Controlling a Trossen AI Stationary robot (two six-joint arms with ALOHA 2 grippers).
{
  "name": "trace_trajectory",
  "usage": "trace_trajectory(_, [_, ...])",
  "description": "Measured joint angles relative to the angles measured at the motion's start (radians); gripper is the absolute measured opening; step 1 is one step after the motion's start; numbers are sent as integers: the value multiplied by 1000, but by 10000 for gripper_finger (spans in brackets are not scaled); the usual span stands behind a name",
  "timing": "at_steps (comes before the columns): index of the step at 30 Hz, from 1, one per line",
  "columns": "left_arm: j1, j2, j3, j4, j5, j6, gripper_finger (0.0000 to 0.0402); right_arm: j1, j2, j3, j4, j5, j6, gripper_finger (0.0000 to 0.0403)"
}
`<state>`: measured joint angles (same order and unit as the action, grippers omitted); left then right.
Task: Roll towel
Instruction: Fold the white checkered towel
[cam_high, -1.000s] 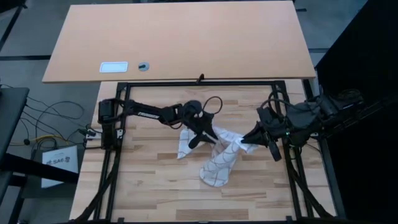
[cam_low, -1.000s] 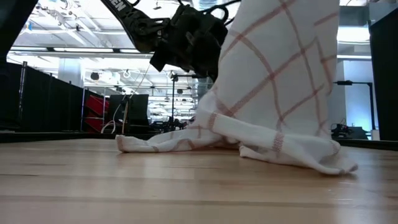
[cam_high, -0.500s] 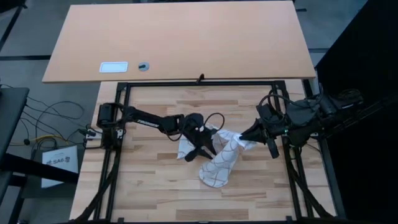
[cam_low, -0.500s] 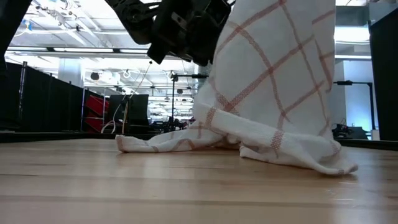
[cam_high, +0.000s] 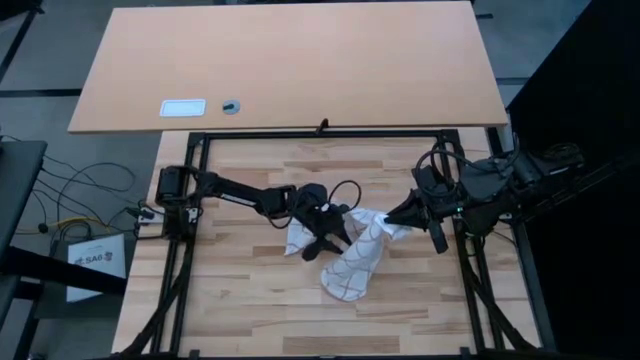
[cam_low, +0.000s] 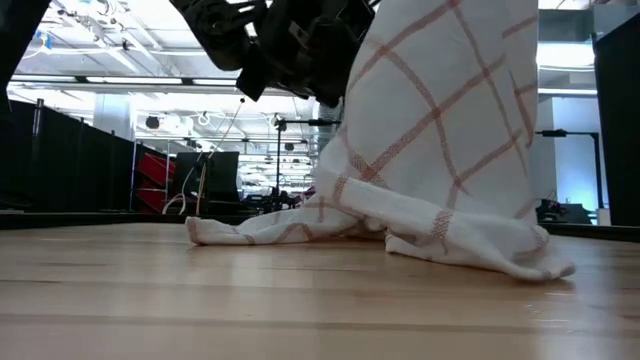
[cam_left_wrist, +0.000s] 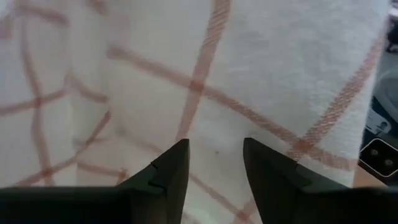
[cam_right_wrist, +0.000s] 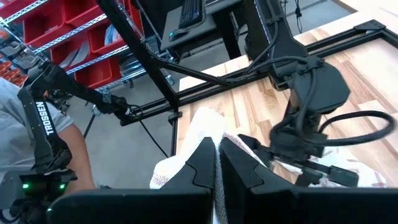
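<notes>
You are holding the white soft cloth towel with reddish-brown check lines (cam_high: 352, 258) bunched mid-table: right gripper (cam_high: 398, 218) pinching its raised edge, left gripper (cam_high: 327, 245) parted against it, gripping nothing. Rolling isn't begun.

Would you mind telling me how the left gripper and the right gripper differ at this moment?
The left gripper has its jaws apart against the towel, nothing between them; the right gripper has its jaws shut on a pinched towel edge. The left reaches in from the table's left, the right from its right. Both are dark two-finger grippers meeting at the same towel.
</notes>
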<state>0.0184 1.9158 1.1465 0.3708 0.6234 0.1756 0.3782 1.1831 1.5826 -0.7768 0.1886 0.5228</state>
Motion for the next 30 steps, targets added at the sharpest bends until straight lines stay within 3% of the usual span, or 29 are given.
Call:
trace_trajectory(6, [-34,92,104,-21,23,21,132,-16,0,1,-1,0,-7,0])
trace_trajectory(8, [-29,111,139,-33,32,11,102,-16,0,1,0,0,-8,0])
trace_trajectory(11, [-19,116,157,-82,45,34,24,-15,0,1,-1,0,-8,0])
trace_trajectory(13, [-13,114,159,-94,48,40,8,-15,0,1,-2,0,-13,0])
trace_trajectory(18, [23,39,159,-253,51,70,0,-15,0,1,-20,22,-28,0])
trace_trajectory(25, [68,-151,160,-528,-26,202,0,-14,0,1,-121,68,-23,0])
trace_trajectory(30, [86,-219,161,-671,-76,222,0,3,8,-2,-239,80,74,0])
